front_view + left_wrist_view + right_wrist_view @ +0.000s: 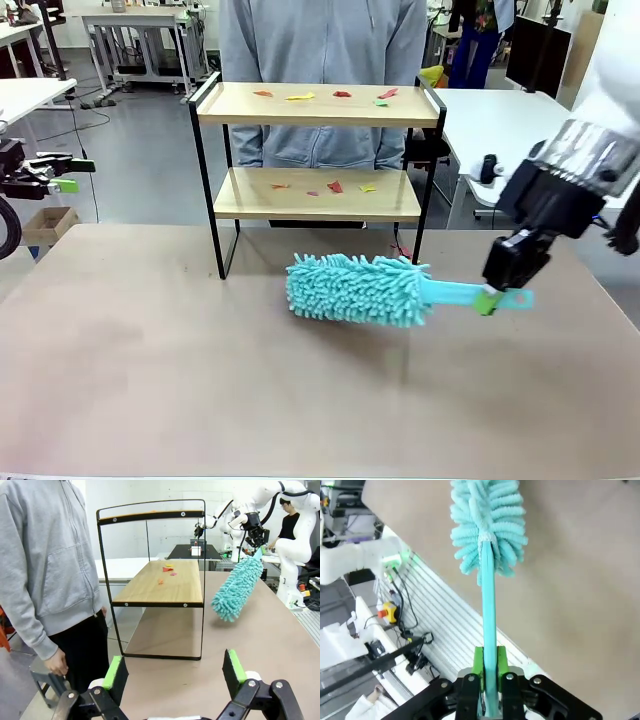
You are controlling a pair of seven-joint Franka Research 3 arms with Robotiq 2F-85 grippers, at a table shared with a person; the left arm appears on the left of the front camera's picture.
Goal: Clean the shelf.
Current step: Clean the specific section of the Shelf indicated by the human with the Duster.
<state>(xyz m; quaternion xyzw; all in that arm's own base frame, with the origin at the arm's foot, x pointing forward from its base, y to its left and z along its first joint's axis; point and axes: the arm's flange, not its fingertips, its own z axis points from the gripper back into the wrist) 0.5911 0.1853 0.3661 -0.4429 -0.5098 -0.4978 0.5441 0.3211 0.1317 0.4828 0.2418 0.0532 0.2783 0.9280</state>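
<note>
Teal duster point(355, 290) in right gripper point(489, 299) | held apart from shelf point(232, 104) front edge

Shelf point(250, 197) on table point(150, 360) — scraps point(335, 186) aboard

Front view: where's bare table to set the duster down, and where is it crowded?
Bare: the left half of the table, from the shelf to the near edge, and the strip in front of the duster. Crowded: both shelf boards carry coloured scraps, and the right end effector holds the duster just right of centre.
</note>
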